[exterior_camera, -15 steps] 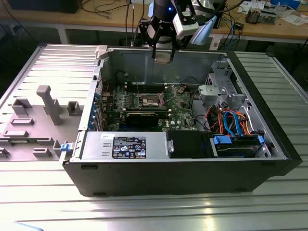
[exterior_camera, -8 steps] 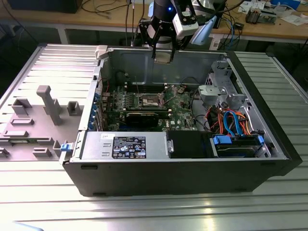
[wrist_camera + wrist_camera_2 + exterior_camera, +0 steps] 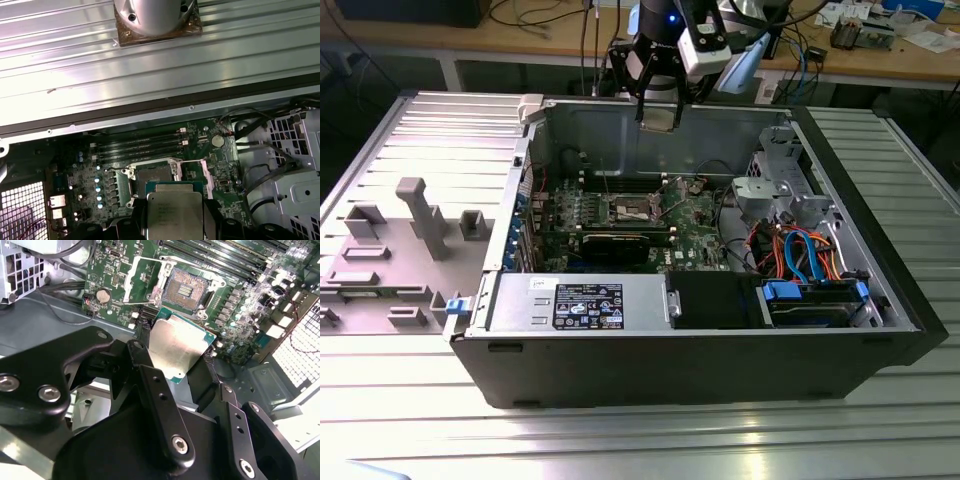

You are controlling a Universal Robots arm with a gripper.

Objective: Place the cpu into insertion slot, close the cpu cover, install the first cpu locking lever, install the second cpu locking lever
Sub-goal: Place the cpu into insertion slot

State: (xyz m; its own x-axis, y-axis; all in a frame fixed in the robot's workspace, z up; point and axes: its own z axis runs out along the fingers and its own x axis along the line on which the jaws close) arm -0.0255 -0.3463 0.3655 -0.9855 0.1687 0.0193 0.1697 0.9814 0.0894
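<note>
My gripper hangs above the back wall of the open computer case, shut on the cpu. In both wrist views the cpu shows its silver-grey top and green rim between the black fingers. The insertion slot lies uncovered on the green board below, well apart from the chip. The cpu cover stands flipped open beside the socket, with thin wire levers raised along it.
Long black memory slots run beside the socket. A black card lies across the board. The power supply with its label plate sits at the front, and a drive cage with blue and orange cables at the exterior view's right. A grey fixture stands outside.
</note>
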